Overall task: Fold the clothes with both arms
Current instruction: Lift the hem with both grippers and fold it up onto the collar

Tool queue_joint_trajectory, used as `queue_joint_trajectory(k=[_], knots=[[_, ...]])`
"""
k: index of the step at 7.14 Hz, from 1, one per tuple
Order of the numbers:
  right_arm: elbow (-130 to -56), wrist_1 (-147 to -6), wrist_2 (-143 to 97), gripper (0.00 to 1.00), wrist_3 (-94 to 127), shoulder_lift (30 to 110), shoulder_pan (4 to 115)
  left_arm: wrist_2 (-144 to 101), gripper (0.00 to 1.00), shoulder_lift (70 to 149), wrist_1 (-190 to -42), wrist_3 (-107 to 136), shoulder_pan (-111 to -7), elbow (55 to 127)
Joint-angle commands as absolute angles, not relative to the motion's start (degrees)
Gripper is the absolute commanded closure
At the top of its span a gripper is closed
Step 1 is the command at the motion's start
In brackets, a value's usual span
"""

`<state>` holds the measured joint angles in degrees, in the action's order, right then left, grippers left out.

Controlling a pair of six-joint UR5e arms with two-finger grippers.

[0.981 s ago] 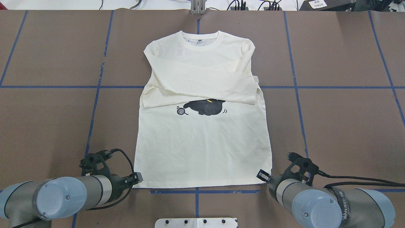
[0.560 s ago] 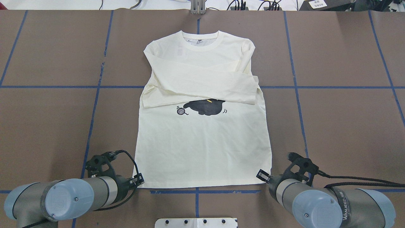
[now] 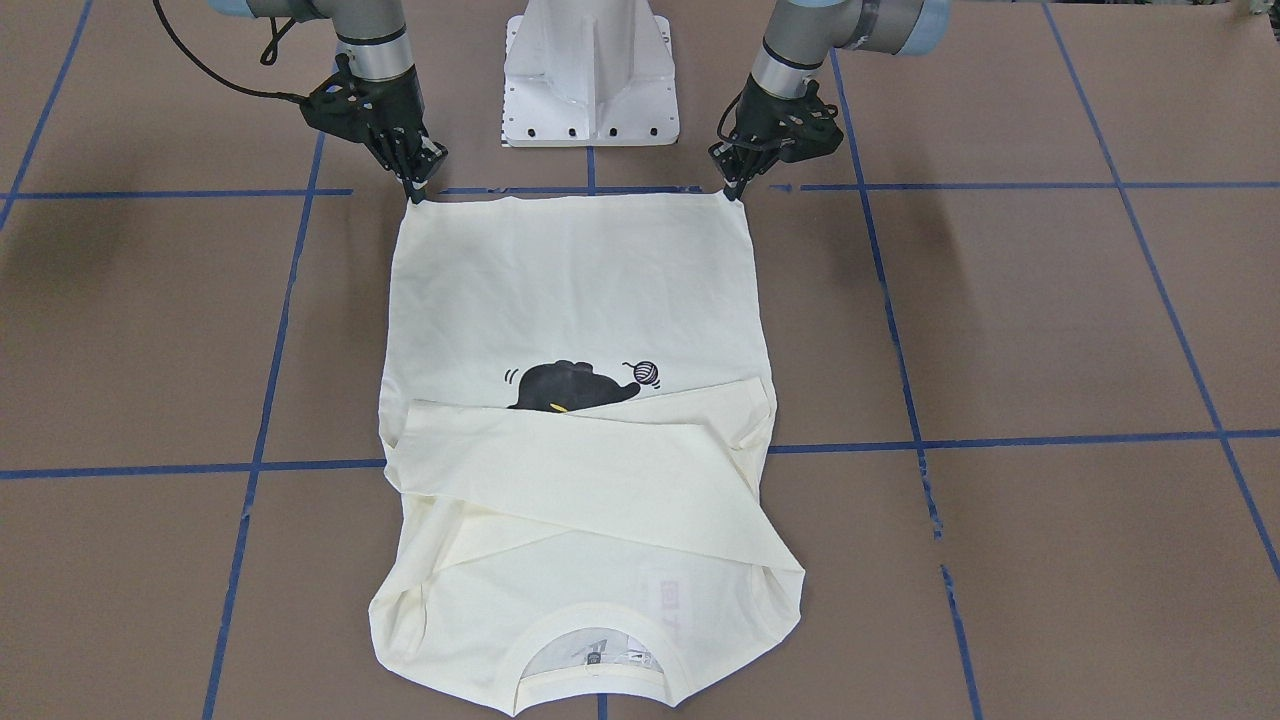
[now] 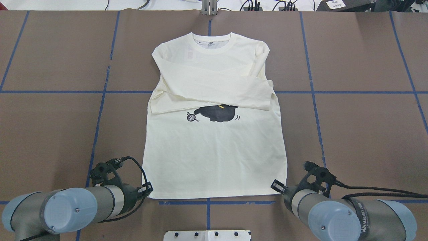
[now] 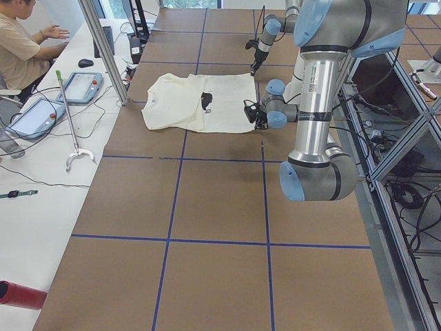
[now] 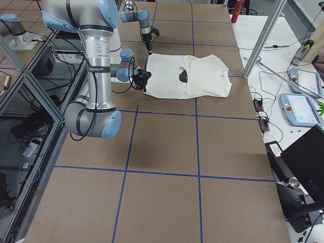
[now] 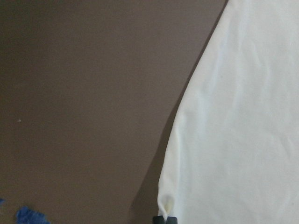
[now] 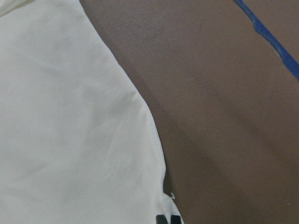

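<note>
The cream-white shirt lies flat on the brown table, collar away from me, both sleeves folded across the chest. They cover the upper part of the black cat print. My left gripper is at the hem's left corner; in the left wrist view its fingertips are pressed together on the puckered corner of the shirt. My right gripper is at the hem's right corner, its fingertips together on the shirt. In the front view the left gripper and right gripper touch both hem corners.
The white pedestal base stands just behind the hem. Blue tape lines grid the table. A side table with tablets and a seated operator lies beyond the collar end, behind a metal post.
My left gripper has closed on the hem's left corner. The right arm and the shirt have not moved.
</note>
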<state>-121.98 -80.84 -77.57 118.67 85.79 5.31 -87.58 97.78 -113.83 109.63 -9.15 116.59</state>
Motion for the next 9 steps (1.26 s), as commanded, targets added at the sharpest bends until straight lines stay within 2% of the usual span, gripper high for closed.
queue_joint_trajectory(k=[1,4,5,6,7,8,9], knots=[[-125.0,-80.9,-78.0,1.00,118.7,86.0,5.7,-87.7,1.00,97.3,-108.0,109.4,-9.4,124.3],[-136.9,-81.6,-79.3,1.00,119.0,92.3,2.0,-87.7,1.00,97.3,-101.1,109.8,-7.5,134.2],[-141.8,-81.6,-81.2,1.00,119.0,96.0,1.9,-87.8,1.00,97.4,-98.3,109.8,-7.5,136.8],[-144.6,-81.6,-81.7,1.00,118.7,96.4,4.5,-87.9,1.00,98.3,-97.3,109.3,-7.9,139.1],[-143.8,-81.6,-83.7,1.00,117.3,94.7,8.9,-87.9,1.00,99.5,-97.3,105.8,-11.7,137.3],[-137.4,-81.6,-86.2,1.00,109.9,86.9,17.1,-88.3,1.00,107.1,-97.5,99.0,-20.6,130.0],[-127.1,-81.6,-92.1,1.00,102.7,78.9,26.2,-92.7,1.00,114.7,-98.2,96.4,-26.9,117.6]])
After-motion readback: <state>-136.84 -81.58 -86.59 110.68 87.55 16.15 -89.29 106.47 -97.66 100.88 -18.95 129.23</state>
